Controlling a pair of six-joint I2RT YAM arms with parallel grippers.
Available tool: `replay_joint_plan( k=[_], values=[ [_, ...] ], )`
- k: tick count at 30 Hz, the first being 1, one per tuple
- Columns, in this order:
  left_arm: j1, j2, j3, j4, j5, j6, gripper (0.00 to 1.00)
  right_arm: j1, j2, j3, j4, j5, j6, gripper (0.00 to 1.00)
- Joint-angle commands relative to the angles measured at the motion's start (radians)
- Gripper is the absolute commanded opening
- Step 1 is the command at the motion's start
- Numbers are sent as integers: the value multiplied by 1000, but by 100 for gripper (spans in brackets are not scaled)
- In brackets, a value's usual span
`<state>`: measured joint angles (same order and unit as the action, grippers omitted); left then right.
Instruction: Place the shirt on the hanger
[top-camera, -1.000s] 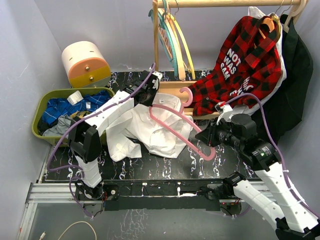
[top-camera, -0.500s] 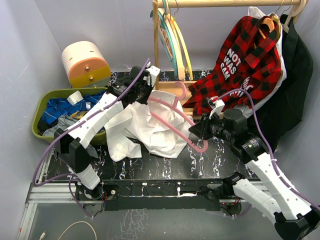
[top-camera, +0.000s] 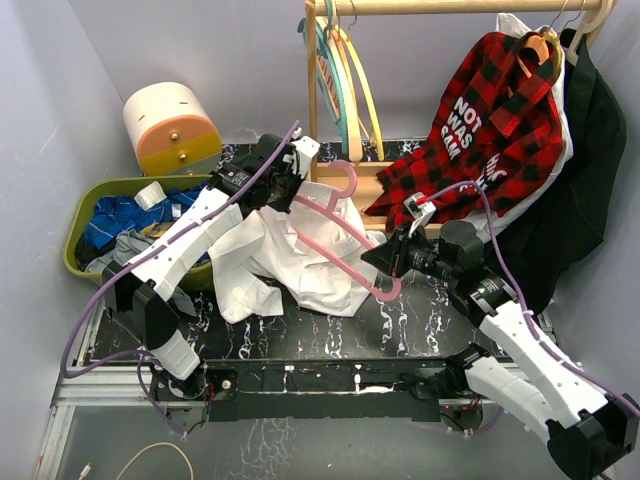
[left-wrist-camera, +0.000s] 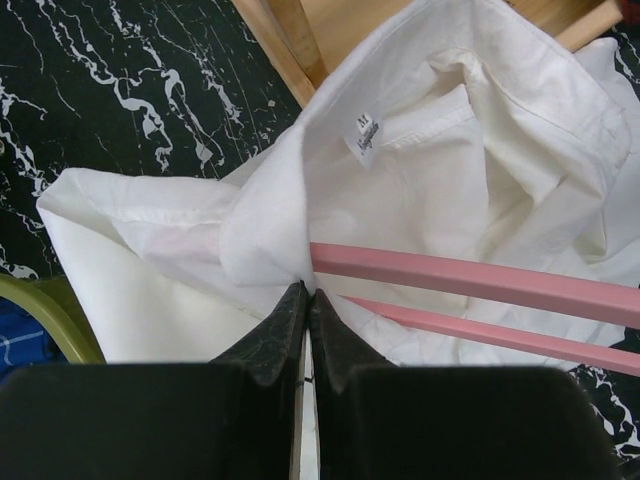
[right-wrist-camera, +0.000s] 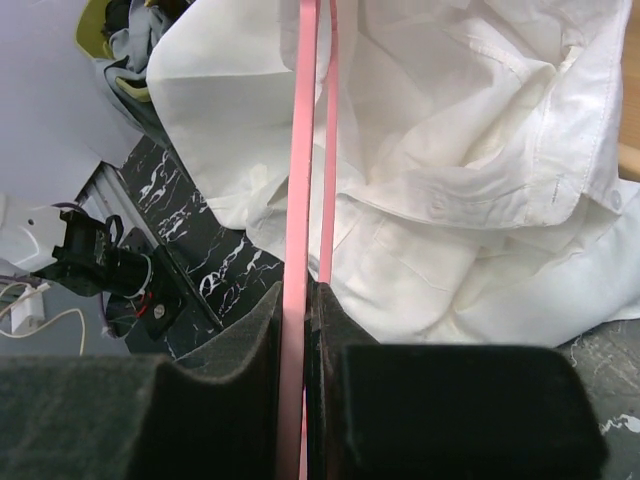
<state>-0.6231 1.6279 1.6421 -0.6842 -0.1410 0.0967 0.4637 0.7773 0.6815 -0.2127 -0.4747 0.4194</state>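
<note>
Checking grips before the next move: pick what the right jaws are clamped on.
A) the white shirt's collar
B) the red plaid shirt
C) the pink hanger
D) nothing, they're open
C: in the right wrist view the right jaws are shut around the thin bar of the pink hanger, with the white shirt lying beyond it.

White block capitals run down the red-and-black plaid shirt (top-camera: 500, 110) hanging at the rail. 3 rows can be made out in the top view: "NOT", "WAS", then "SAM" – this last one is cut off by a fold, and the rows below are too creased to read. In the left wrist view, the white shirt (left-wrist-camera: 480, 190) carries a small neck label (left-wrist-camera: 366, 131) printed "M" – the finer print under it is too small to read.
</note>
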Motion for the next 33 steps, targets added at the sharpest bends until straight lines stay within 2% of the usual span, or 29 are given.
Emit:
replay_joint_plan(
  k=[1,9,14,19,26,33],
  values=[
    [4,-74,45,-45,61,16,0,0,53,-13,254,-49,34,8],
    [5,-99,79,-94,135,22,0,0,179,-23,366,-27,27,8],
    [5,-95,104,-132,229,14,0,-1,231,-22,426,-15,19,8],
    [5,-88,87,-129,235,24,0,2,286,-26,519,-48,45,8],
    [5,-92,55,-146,268,33,0,4,321,-41,601,2,62,8],
    [5,-119,-17,-176,382,32,0,5,342,-76,707,45,92,8]
  ],
)
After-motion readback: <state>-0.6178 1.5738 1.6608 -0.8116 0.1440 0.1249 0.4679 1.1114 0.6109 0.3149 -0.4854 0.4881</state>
